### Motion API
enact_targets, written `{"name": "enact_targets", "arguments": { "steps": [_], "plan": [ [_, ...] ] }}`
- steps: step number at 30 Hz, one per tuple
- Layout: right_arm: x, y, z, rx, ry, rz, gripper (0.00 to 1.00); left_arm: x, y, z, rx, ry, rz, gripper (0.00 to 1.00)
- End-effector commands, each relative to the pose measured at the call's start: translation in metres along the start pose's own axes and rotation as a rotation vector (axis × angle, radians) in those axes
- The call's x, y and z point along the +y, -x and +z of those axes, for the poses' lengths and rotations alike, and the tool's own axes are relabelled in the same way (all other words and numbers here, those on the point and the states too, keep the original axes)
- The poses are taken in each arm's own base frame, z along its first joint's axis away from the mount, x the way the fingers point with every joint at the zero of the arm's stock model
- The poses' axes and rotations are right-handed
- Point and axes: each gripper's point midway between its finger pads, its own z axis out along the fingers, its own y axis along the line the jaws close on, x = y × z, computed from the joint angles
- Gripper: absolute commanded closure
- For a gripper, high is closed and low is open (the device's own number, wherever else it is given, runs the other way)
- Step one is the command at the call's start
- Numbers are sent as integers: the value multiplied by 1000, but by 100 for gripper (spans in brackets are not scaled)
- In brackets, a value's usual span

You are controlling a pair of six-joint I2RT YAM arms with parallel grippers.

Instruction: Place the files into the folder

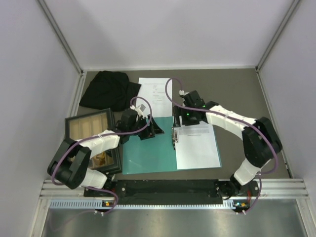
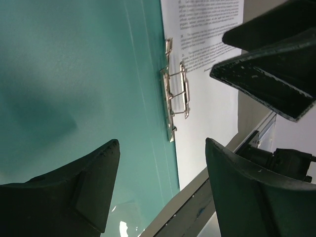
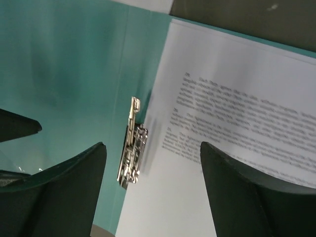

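The teal folder lies open and flat in the middle of the table. One white file lies on its right half, beside the metal clip at the spine. Another file lies on the table behind the folder. My left gripper hovers open over the folder's left half, with nothing between its fingers. Just above the clip and the sheet's printed edge, my right gripper is open and empty too.
A crumpled black cloth lies at the back left. A dark-framed wooden tray stands at the left, beside the left arm. The arms' mounting rail runs along the near edge. Grey walls enclose the table on three sides.
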Motion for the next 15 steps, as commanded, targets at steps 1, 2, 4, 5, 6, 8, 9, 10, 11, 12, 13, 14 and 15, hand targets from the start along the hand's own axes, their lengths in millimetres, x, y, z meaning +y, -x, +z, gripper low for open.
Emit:
{"name": "enact_targets", "arguments": {
  "steps": [1, 2, 4, 5, 6, 8, 9, 10, 11, 12, 13, 14, 15],
  "plan": [
    [51, 24, 16, -16, 242, -75, 24, 0, -6, -8, -15, -18, 3, 26],
    [54, 25, 25, -1, 250, -82, 25, 2, -8, -8, -11, -15, 0, 26],
    [59, 22, 31, 15, 265, -108, 29, 1, -9, -10, -11, -14, 4, 26],
    [59, 22, 35, 20, 266, -110, 31, 1, -9, -10, -10, -13, 5, 26],
    [60, 22, 37, 20, 270, -118, 35, 1, -9, -11, -11, -14, 5, 26],
    [61, 22, 39, 21, 270, -120, 37, 0, -8, -11, -16, -16, 5, 26],
    [60, 20, 41, 24, 271, -120, 39, 0, -8, -11, -14, -17, 6, 26],
    [61, 22, 42, 18, 276, -121, 40, 0, -8, -10, -12, -17, 4, 26],
    [61, 21, 43, 21, 276, -122, 40, -1, -8, -10, -11, -20, 4, 26],
    [60, 20, 45, 25, 276, -126, 40, -1, -8, -9, -9, -22, 4, 26],
    [61, 21, 47, 25, 280, -129, 40, 0, -8, -9, -6, -21, 1, 26],
    [61, 21, 48, 29, 279, -129, 39, -2, -8, -9, -8, -27, 4, 26],
    [62, 20, 49, 31, 283, -129, 39, -1, -8, -8, -4, -25, 1, 26]
  ]
}}
